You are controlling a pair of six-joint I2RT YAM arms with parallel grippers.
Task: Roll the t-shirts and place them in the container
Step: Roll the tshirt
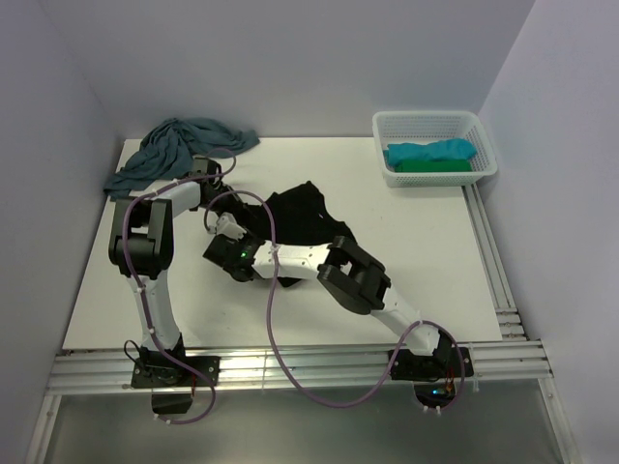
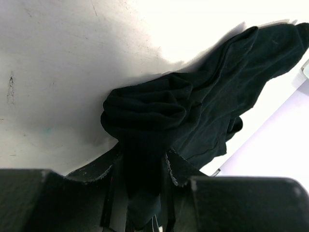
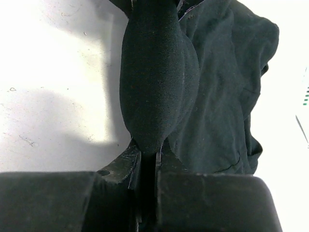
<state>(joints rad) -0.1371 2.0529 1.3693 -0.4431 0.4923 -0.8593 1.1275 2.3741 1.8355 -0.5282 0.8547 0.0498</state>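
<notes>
The black t-shirt (image 1: 305, 215) lies bunched at the middle of the table. My left gripper (image 1: 215, 208) is shut on its left end; in the left wrist view the gripper (image 2: 142, 159) pinches a rolled fold of the shirt (image 2: 193, 106). My right gripper (image 1: 230, 232) is shut on the same end from the near side; in the right wrist view the gripper (image 3: 157, 150) clamps a tight bundle of the shirt (image 3: 159, 82). The grey-teal t-shirt (image 1: 179, 145) lies crumpled at the back left. A turquoise t-shirt (image 1: 430, 152) and a green one (image 1: 435, 166) lie in the basket.
The white mesh basket (image 1: 435, 121) stands at the back right corner. Metal rails (image 1: 493, 261) run along the table's right and near edges. Purple cables loop over both arms. Walls close in the left, back and right sides.
</notes>
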